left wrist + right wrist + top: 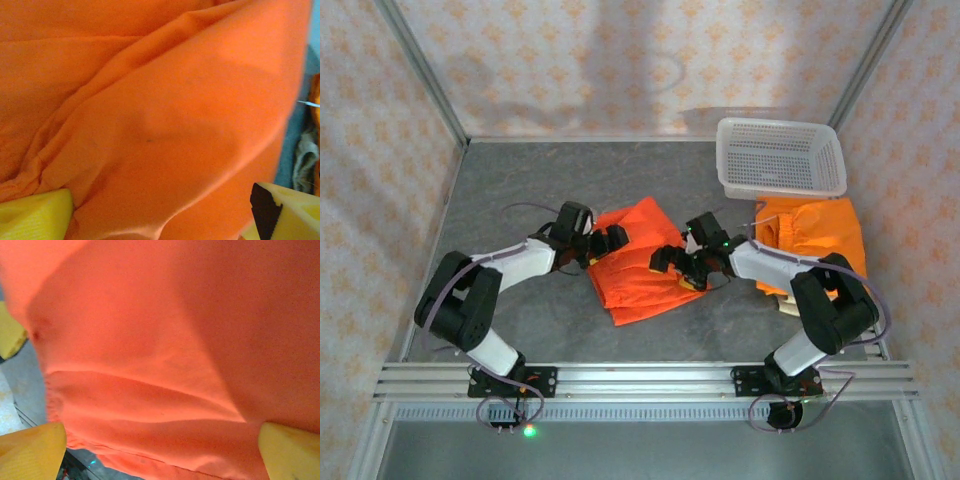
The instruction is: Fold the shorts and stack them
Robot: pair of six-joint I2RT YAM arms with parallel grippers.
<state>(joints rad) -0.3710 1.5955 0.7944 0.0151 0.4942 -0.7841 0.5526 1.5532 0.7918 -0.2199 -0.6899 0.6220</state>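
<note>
Left wrist view: the left gripper (160, 215) is seen with its yellow fingers (35, 215) spread wide and nothing pinched, the orange shorts (165, 125) lying loose underneath. Same deal in the right wrist view, where the right gripper (160, 452) is held open over the cloth with no grip taken.

From the top view, both grippers are parked low at opposite ends of the shorts, which are folded up in the middle of the table (540, 180). The fold looks about done, though a lower layer is left poking out at the near edge.

A pile (815, 228) of more shorts, orange over something beige, is sat off to the right, just in front of the white basket (778, 190).

So a carry to that pile is probably what's called for. Every layer should be caught at both ends, or the fold will likely be dropped open. The bundle is best lifted level, both sides together, and set down square on top.
</note>
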